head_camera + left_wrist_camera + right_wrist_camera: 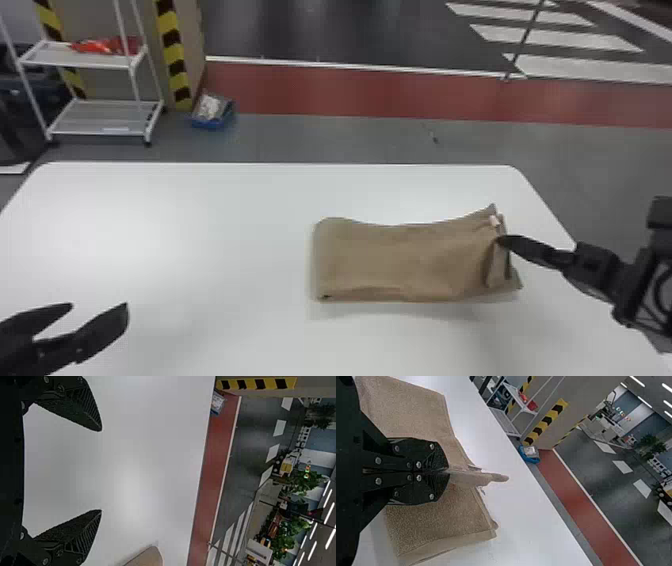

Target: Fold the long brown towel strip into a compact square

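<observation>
Brown towel strip (pixel 400 260), folded, pinched

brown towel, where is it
In the head view, the brown towel lies right of centre on the white table, its right end in the right claw.

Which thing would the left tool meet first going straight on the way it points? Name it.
Most likely the white table top: the left tool seems to slant down toward it, though its height is unclear. The brown towel lies off to its right, outside that line.
</observation>
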You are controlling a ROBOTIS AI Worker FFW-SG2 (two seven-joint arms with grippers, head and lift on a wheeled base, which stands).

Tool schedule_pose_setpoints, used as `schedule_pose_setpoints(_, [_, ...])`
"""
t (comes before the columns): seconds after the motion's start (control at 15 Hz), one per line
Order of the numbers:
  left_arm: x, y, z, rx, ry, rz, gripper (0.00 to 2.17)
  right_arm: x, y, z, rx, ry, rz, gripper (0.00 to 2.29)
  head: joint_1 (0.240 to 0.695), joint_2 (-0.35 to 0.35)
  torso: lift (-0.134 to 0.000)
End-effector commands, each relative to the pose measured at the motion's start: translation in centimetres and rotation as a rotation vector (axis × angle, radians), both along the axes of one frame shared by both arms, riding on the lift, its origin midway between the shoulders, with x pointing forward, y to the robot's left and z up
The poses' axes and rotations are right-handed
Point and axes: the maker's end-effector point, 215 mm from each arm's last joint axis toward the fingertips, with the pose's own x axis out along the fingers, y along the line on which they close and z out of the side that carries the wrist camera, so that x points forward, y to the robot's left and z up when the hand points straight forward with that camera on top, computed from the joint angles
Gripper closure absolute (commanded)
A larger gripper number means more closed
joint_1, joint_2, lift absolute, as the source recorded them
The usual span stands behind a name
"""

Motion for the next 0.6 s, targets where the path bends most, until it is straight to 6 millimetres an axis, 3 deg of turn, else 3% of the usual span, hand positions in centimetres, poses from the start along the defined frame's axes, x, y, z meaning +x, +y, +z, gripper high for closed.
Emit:
schedule_pose_setpoints(0.0, [-0.3, -0.2, -0.3, -0.003, 0.009, -0.001, 0.17, 1.1, -0.8, -0.4, -0.013, -0.003, -0.01, 1.44, 0.695, -0.151, -0.125])
schedule_pose_setpoints(0.27, [-0.6, 0.0, -0.3, 0.001, 0.01, 0.002, 0.17, 2.2, -2.0, 0.9, -0.029, -0.015, -0.025, 1.44, 0.695, -0.161, -0.125])
schedule_pose_setpoints(0.47, [-0.7, 0.2, -0.7, -0.001, 0.018, 0.005, 0.17, 0.7, -3.5, -1.0, -0.028, 0.027, -0.045, 1.43, 0.695, -0.175, -0.125])
schedule_pose_setpoints(0.53, [-0.6, 0.1, -0.7, 0.0, 0.015, 0.003, 0.17, 0.3, -4.1, -1.3, -0.032, 0.033, -0.054, 1.23, 0.695, -0.18, -0.125])
